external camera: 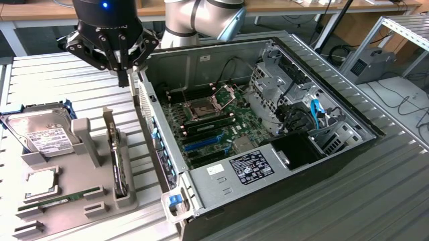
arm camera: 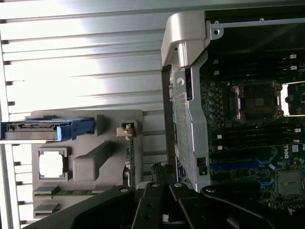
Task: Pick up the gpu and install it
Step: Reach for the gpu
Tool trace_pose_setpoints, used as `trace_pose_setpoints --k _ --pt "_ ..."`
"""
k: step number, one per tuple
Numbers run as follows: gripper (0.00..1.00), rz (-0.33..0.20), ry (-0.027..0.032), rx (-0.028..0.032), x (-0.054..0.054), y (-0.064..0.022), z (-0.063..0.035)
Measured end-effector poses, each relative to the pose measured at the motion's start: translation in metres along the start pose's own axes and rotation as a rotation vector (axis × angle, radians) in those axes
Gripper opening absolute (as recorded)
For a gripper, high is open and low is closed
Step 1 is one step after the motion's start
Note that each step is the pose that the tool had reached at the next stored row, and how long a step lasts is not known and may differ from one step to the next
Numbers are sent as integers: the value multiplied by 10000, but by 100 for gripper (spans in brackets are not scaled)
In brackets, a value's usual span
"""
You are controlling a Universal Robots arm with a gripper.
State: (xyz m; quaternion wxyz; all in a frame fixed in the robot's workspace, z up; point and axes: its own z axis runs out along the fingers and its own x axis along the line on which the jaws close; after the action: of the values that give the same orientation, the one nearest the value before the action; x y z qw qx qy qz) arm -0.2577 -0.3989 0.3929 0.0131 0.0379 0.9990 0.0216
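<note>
Pincer shut, gripping nothing, poised above the rear wall of the open computer case. Gpu stands on edge in the grey holder on the desk, between hard drive and case.

Your black metal tool stands out against the pale grey ribbed metal counter. The open black computer case shows you a green motherboard with blue slots. The silver hard drive has a white label and sits in a blue plastic carrier.
</note>
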Motion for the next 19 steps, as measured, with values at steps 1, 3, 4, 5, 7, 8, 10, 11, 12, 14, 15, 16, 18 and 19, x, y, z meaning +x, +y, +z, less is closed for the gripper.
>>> trace_pose_setpoints --k 1,3,4,5,7,8,10,11,12,14,15,16,18,19 --pt "11 0 1 1 7 -1 -1" --pt "11 0 0 1 19 -1 -1" --pt "11 0 0 0 26 -2 0" --pt "11 0 0 0 32 -2 -1" --pt "11 0 0 0 46 -3 -1" --pt "11 0 0 0 53 -4 -1" --pt "11 0 0 1 64 -5 -1" --pt "11 1 0 0 70 -5 -1" --pt "11 0 0 0 75 -6 -1" --pt "11 0 0 0 85 -6 -1" --pt "11 0 0 1 89 -7 -1" --pt "11 1 0 0 95 -7 -1" --pt "11 0 1 1 105 -8 -1" --pt "11 0 1 1 109 -8 -2"
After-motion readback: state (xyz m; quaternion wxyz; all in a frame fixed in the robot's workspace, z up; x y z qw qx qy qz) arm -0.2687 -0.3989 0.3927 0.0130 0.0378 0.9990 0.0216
